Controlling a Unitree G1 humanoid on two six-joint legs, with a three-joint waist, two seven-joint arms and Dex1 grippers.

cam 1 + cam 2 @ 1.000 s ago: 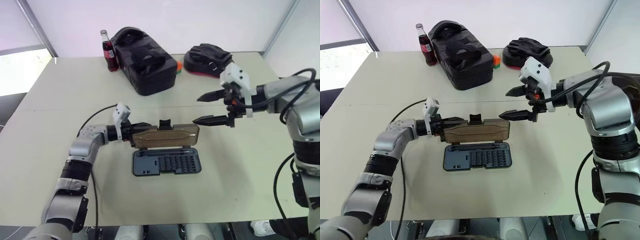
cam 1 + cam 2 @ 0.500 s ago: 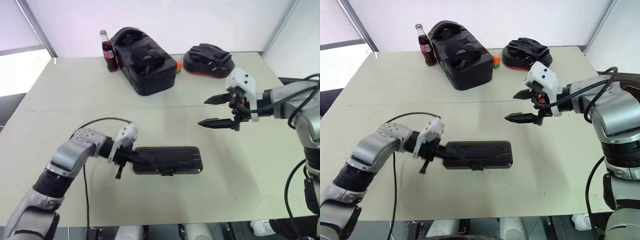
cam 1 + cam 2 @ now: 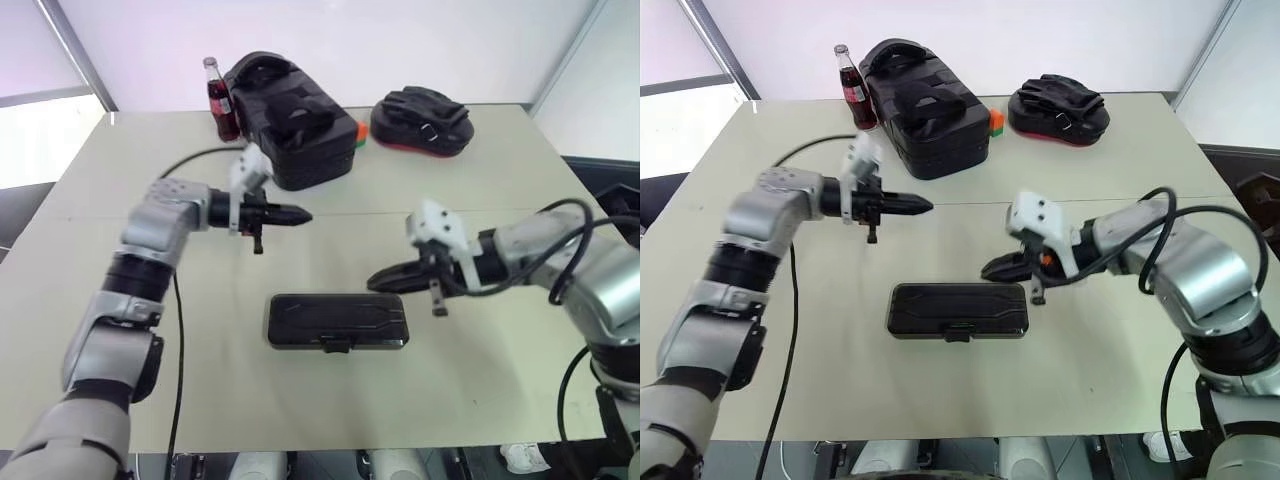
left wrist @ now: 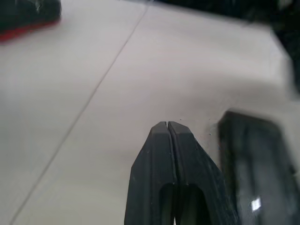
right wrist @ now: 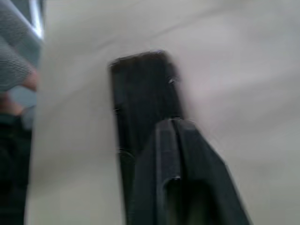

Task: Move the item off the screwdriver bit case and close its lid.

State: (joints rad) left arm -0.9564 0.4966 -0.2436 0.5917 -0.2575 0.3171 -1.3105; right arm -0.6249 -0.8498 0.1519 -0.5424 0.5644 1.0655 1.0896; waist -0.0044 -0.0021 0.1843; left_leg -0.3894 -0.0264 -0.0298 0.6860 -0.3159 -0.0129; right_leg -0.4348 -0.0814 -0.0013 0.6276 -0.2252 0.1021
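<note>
- While the flat rectangular plastic screwdriver bit case lies on the pale beige worktop, its smoky-dark translucent lid is folded down flat over the tray, so the case reads as closed.
- A small black latch tab sticks out from the long edge of the case nearest the robot.
- Nothing rests on top of the lid.
- Left pincer hovers above the worktop, well apart from the case and on its far side, pointing toward the robot's right; its two black fingers are pressed together and hold nothing.
- Right pincer hangs just beside the right far corner of the case, pointing toward the robot's left; its fingers are together with nothing between them, and whether the tips touch the case I cannot tell.
- At the far side of the worktop stand a big black bag with straps, a small cola bottle with a red label just left of it, and a black padded mitt with a red edge to the right.
- A small orange and green block peeks out beside the bag.
</note>
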